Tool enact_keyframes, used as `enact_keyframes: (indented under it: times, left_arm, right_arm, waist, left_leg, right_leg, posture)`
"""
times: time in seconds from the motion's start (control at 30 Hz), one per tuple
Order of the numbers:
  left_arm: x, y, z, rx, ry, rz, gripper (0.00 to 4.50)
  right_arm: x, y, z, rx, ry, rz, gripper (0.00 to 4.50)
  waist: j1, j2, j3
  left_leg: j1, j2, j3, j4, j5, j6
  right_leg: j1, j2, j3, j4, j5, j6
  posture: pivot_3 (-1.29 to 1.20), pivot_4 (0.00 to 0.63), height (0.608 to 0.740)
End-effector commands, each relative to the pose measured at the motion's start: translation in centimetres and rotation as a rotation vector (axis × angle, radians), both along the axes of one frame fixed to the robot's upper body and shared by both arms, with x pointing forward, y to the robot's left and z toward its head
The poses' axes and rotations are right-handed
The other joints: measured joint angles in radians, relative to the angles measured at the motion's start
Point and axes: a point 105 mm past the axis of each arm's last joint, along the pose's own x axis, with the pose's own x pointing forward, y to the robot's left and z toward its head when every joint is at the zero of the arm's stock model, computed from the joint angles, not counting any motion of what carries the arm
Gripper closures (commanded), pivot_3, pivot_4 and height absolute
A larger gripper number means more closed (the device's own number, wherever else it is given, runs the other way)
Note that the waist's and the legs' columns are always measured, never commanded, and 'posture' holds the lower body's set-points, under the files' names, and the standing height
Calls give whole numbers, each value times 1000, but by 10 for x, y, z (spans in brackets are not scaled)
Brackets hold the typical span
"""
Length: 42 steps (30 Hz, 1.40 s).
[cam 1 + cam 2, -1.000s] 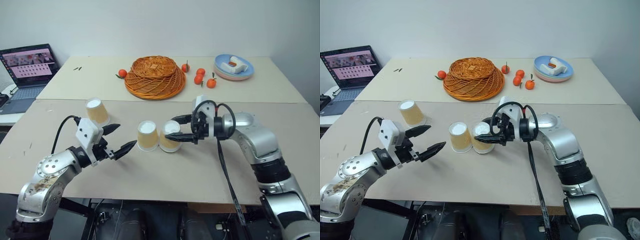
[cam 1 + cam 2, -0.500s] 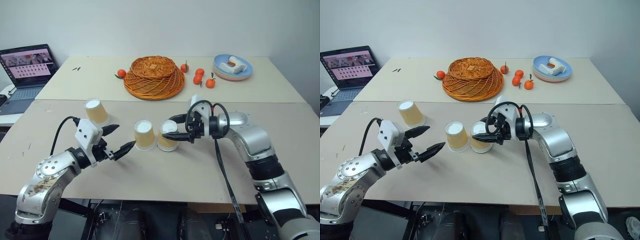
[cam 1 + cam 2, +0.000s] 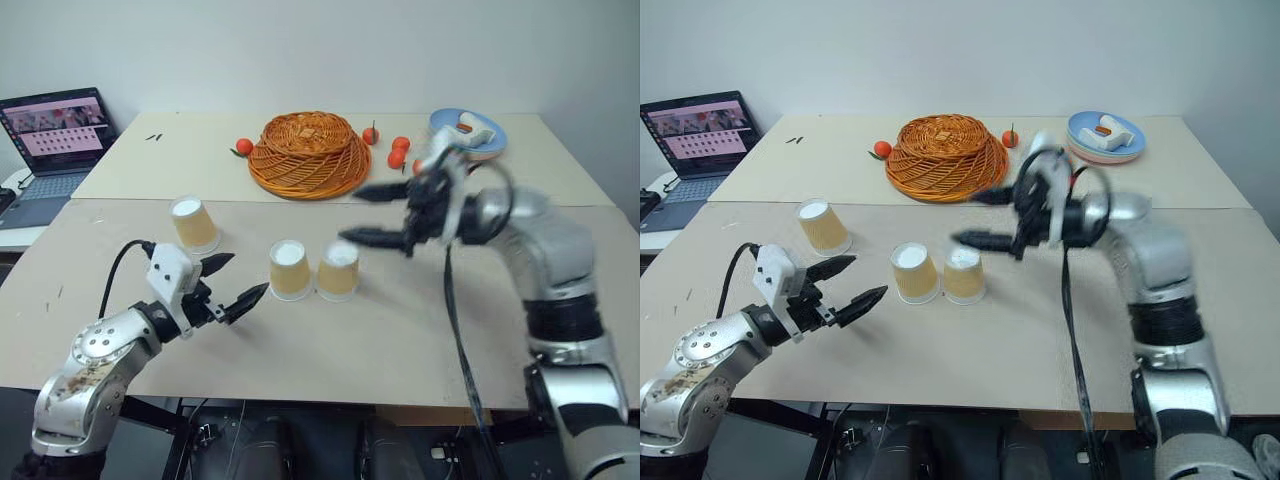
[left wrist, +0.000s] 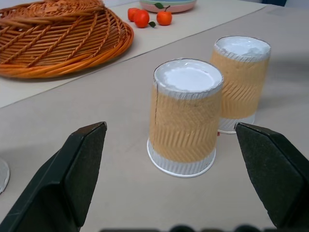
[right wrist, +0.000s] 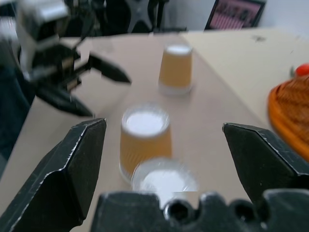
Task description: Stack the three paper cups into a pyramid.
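Two small tan ribbed paper cups with white bases stand upside down, touching side by side, at the centre of the frame on the beige surface (image 3: 330,340): the left one (image 3: 289,270) and the right one (image 3: 338,270). A third identical cup (image 3: 194,223) sits well apart at centre left. The left end effector (image 3: 237,281) hovers open just left of the pair, and the right end effector (image 3: 372,213), jaws wide and empty, hangs above and right of them, before an orange woven basket (image 3: 309,154).

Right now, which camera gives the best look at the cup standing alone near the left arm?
The left eye view: the lone cup stands unobstructed, upside down, left of the paired cups. The right eye view shows it the same way. The right wrist view shows it blurred beyond the pair.
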Motion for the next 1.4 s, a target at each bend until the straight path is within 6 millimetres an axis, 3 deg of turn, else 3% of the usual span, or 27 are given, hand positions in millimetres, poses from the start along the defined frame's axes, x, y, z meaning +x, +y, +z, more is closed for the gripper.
enact_keyframes:
  times: [0.03, 0.13, 0.23, 0.53, 0.67, 1.17, 1.4]
  left_arm:
    - [2, 33, 22, -37, -126, 236, 0]
    - [4, 83, 22, -59, -154, 523, 0]
    - [7, 102, 14, -43, -147, 601, 0]
    - [58, 90, 4, -35, -131, 484, 0]
    - [80, 94, 6, -40, -129, 477, 0]
    - [129, 75, 20, -42, -146, 378, 0]
    - [139, 66, 18, -68, -122, 351, 0]
  right_arm:
    - [-14, -5, 34, 50, -76, 20, 25]
    - [-18, -1, 33, 7, -111, 13, 25]
    - [-19, 2, 28, 10, -102, 11, 25]
    - [-20, 2, 18, 13, -88, -5, 25]
    - [-16, 1, 14, 4, -83, -27, 25]
    - [-14, -4, 10, 18, -66, -43, 25]
    - [-13, -4, 9, 19, -62, -48, 25]
  waist:
    - [0, 0, 0]
    - [-2, 0, 0]
    - [0, 0, 0]
    - [26, -1, 0]
    - [22, -1, 0]
    - [14, -1, 0]
    - [11, -1, 0]
  left_leg:
    - [0, 0, 0, 0, 0, 0]
    - [1, 0, 0, 0, 0, 0]
    - [2, 0, 0, 0, 0, 0]
    - [-1, -2, -1, 1, 0, 0]
    - [-1, -2, -1, 1, 0, 0]
    - [-2, -2, -2, 0, 0, 0]
    - [-2, -2, -2, 0, 0, -1]
  right_leg:
    - [0, 0, 0, 0, 0, 0]
    - [1, 0, 1, 0, 0, 0]
    - [1, 0, 1, 0, 0, 0]
    - [3, -2, -1, -2, 1, 2]
    - [2, -2, -1, -2, 1, 2]
    - [2, -2, -1, -2, 1, 2]
    - [2, -2, -1, -2, 1, 2]
  posture:
    - [0, 150, 638]
    - [0, 150, 638]
    - [0, 150, 638]
    - [0, 150, 638]
    - [0, 150, 638]
    - [0, 150, 638]
    - [0, 150, 638]
